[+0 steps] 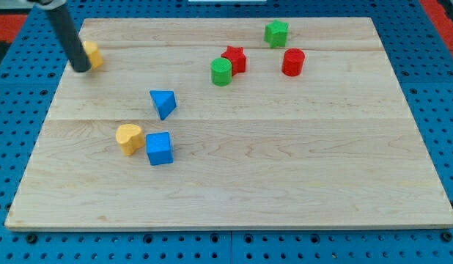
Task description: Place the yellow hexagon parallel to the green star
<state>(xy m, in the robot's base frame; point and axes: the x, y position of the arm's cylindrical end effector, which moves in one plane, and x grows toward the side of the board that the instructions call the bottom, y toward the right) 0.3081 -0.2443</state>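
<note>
camera view, near to far: blue cube (159, 148) touching yellow heart-ish block (128, 138) on its left, blue triangle (163, 103) above. green cylinder (221, 72), red star (234, 59), red cylinder (292, 62) mid-right. my tip (81, 68), bare rod w/ nothing to pinch, presses yellow hexagon (92, 54) top-left. green star (276, 33) far, well apart.

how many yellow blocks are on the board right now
2. One yellow block sits at the view's top left, touching my tip and partly hidden behind the rod. The other yellow block lies lower left, beside the blue cube.
</note>
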